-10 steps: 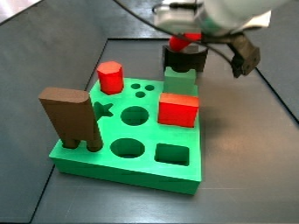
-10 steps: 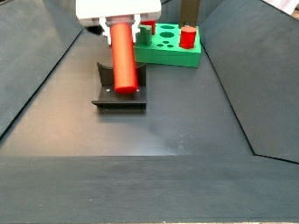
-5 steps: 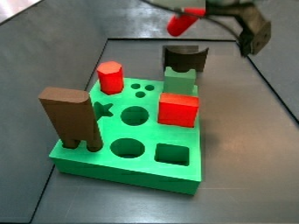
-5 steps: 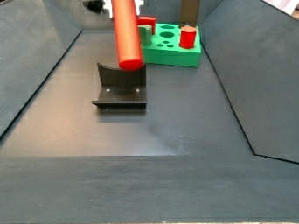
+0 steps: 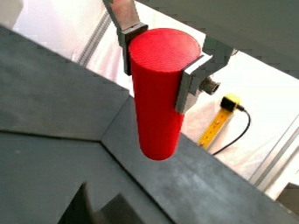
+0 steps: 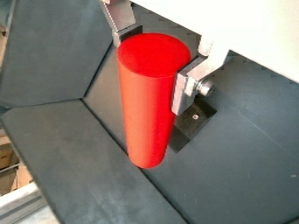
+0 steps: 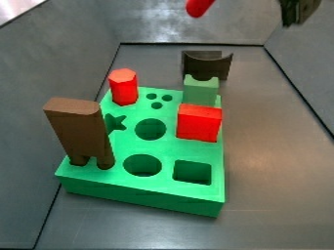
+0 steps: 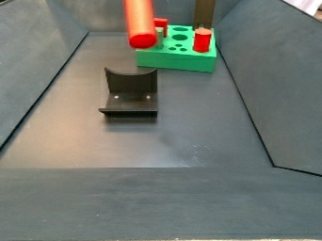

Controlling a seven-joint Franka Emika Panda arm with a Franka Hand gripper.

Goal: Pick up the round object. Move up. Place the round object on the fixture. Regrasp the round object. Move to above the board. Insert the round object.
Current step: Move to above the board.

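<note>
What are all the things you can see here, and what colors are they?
Smooth red cylinder peg: one, red, held up in the air between the gripper's fingers.
Green square board: one, bright green, on the dark floor.
Red hexagonal peg: one, red, standing on the board's far corner.
Red cube: one, red, on the board.
Tall brown slab block: one, brown, on the board's near corner.
Dark notched fixture: one, dark brown, on the floor, empty.
Gripper: one, silver fingers, shut on the cylinder peg.

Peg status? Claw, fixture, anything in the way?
Claw shut on peg, high above the floor. Peg's lower end at frame top in a side view, clear of fixture. Fixture notch empty. Board holds other pieces; fixture under the peg.
</note>
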